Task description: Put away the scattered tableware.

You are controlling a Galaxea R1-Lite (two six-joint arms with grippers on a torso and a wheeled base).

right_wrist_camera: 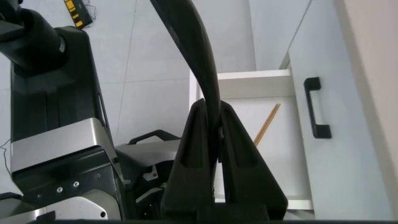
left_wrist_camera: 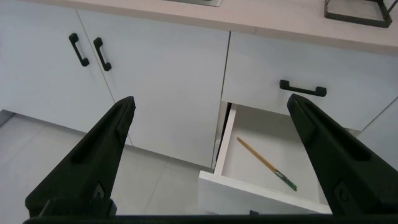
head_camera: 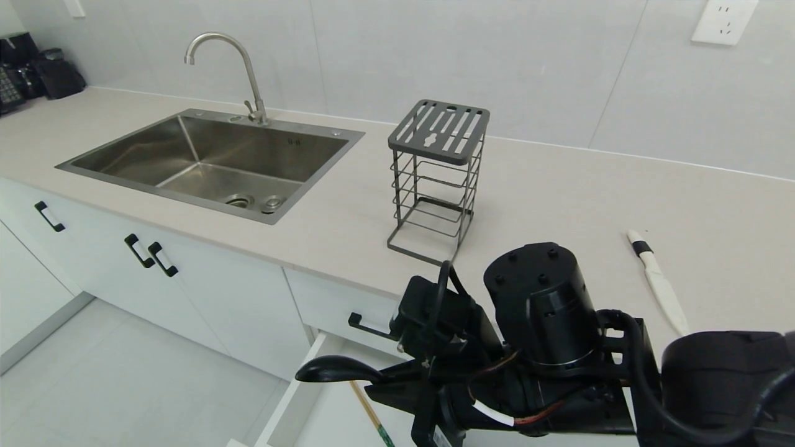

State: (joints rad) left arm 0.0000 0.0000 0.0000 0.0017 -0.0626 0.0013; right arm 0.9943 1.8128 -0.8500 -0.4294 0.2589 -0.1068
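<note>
My right gripper hangs in front of the counter over the open drawer, shut on a black spoon whose bowl points left. In the right wrist view the spoon's black handle runs out from between the closed fingers. A pair of chopsticks with green tips lies inside the drawer; the same pair shows under the spoon. A white knife with a black band lies on the counter at the right. My left gripper is open and empty, facing the cabinet fronts.
A dark wire rack stands mid-counter. A steel sink with a tap is at the left. Below the counter are white cabinet doors with black handles; a shut drawer sits above the open one.
</note>
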